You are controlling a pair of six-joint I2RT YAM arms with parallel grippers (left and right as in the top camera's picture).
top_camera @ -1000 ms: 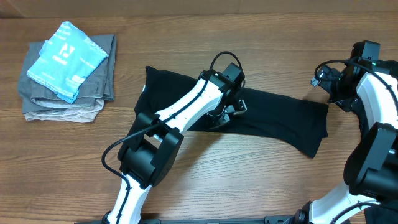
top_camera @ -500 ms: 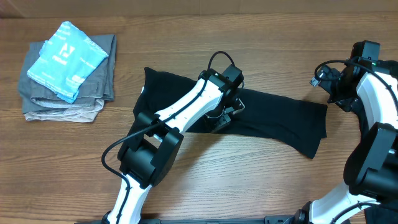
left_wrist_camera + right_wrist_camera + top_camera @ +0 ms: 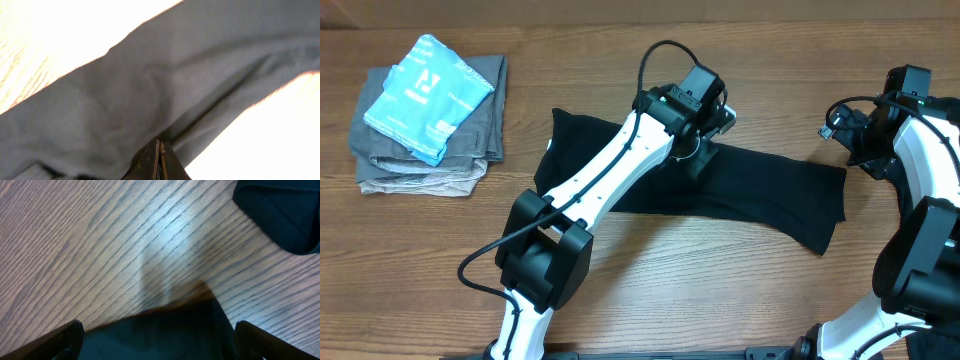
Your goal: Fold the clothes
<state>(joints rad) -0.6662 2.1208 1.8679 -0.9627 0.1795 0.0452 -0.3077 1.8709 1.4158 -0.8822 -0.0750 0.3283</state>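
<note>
With a folded pile [image 3: 470, 160] set aside, the black garment [image 3: 780, 195] lies mostly unfolded, left gripper [image 3: 159, 149] shut and empty above it, right gripper [image 3: 157, 341] spread idle.

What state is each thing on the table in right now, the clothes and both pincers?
black garment: spread out in a long strip.
gray clothes: folded, stacked.
light blue item: resting on the gray clothes.
left pincer: shut above the black garment, holding nothing.
right pincer: open, holding nothing.
</note>
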